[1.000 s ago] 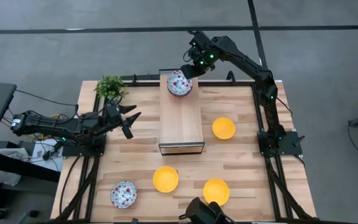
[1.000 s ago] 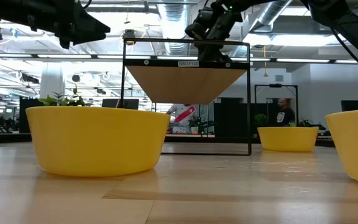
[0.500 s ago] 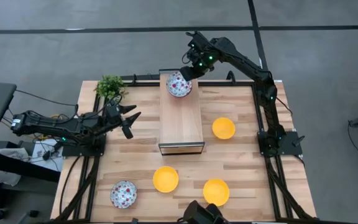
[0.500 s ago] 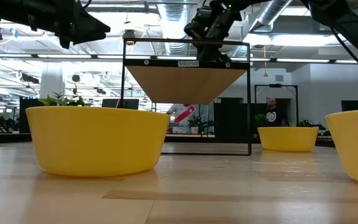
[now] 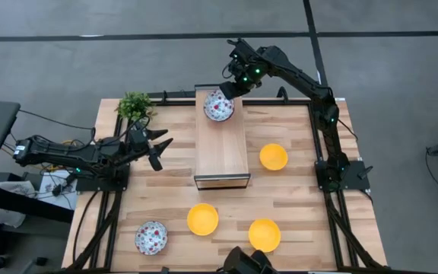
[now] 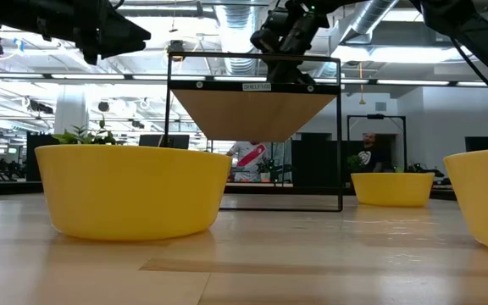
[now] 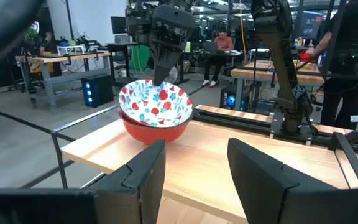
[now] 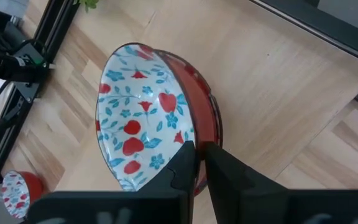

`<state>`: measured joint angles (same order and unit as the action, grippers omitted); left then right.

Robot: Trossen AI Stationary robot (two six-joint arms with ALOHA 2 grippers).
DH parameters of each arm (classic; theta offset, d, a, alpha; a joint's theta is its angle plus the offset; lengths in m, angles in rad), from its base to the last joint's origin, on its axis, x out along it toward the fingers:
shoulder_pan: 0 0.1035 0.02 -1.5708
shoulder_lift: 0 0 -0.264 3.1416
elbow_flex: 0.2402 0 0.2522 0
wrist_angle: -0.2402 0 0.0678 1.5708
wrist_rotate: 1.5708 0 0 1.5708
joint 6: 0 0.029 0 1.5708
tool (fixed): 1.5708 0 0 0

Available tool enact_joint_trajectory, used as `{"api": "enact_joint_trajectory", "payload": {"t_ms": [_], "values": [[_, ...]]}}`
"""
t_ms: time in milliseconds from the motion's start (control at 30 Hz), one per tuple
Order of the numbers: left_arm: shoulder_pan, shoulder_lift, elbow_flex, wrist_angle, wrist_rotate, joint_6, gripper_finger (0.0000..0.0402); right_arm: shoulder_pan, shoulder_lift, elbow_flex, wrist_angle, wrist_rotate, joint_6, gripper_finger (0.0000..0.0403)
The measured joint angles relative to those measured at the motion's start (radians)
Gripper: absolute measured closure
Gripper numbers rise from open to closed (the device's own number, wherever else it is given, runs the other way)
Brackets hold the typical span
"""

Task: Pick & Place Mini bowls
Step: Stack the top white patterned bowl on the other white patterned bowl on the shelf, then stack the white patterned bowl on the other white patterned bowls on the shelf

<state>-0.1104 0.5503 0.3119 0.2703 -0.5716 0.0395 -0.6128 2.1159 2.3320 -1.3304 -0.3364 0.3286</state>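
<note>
1. A floral mini bowl (image 5: 218, 105) — white inside with red and blue flowers, red outside — sits at the far end of a raised wooden shelf (image 5: 222, 148) in the middle of the worktop (image 5: 295, 194). It is tilted, and a second bowl seems nested under it.
2. The right hand (image 5: 227, 87) is pinched together on that bowl's rim, one finger inside, one outside.
3. Another floral bowl (image 5: 150, 237) rests at the near left of the worktop.
4. Three yellow bowls lie apart on the wood: one (image 5: 274, 157) right of the shelf, two (image 5: 202, 219) (image 5: 264, 234) near the front edge.
5. The left hand (image 5: 160, 148) hangs left of the shelf — fingers spread apart, holding nothing.
6. A small potted plant (image 5: 134, 106) stands at the far left corner.
</note>
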Motion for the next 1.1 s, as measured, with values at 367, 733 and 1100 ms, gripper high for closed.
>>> {"api": "enact_joint_trajectory", "payload": {"t_ms": [367,733,1100], "values": [[0.000,0.000,0.000,0.001,0.000,0.008,0.0229,0.000,0.000,0.000,0.000,0.000,0.000,0.0353],[0.000,0.000,0.000,0.008,0.000,0.008,0.0229,-0.025,-0.002,0.001,0.000,-0.004,0.002,0.0339],[0.000,0.000,0.000,0.008,0.000,0.008,0.0229,-0.031,-0.015,0.001,-0.001,-0.051,-0.023,0.0339]]}}
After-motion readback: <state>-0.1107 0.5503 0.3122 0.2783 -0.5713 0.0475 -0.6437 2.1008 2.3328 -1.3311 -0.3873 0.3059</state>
